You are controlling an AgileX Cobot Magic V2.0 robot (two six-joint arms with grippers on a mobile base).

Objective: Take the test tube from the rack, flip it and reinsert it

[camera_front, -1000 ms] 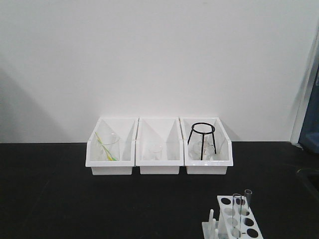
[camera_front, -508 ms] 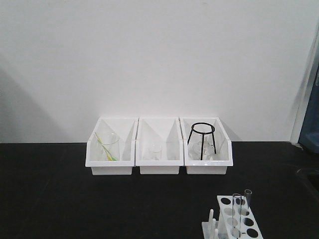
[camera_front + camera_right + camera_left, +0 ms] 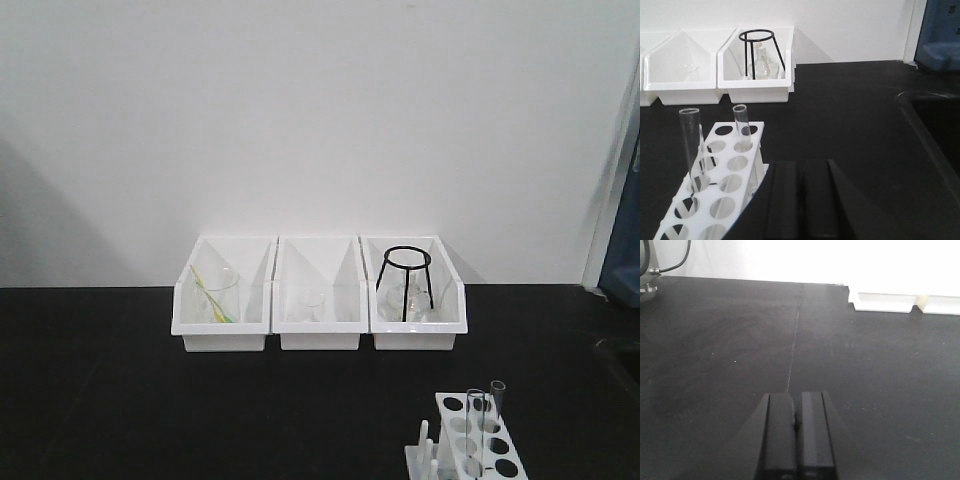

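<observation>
Two test tubes stand rim-up in the rack at the worktop's front right corner. Left wrist: left fingers clenched on nothing above the worktop. Right wrist: right fingers clenched, empty, beside the rack; grasp, flip, reinsertion all remain

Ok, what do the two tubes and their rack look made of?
Both test tubes: clear, colourless, glossy, likely glass; the rack shows through them. The rack itself: opaque white, smooth, with cleanly formed round holes, probably moulded plastic.
</observation>
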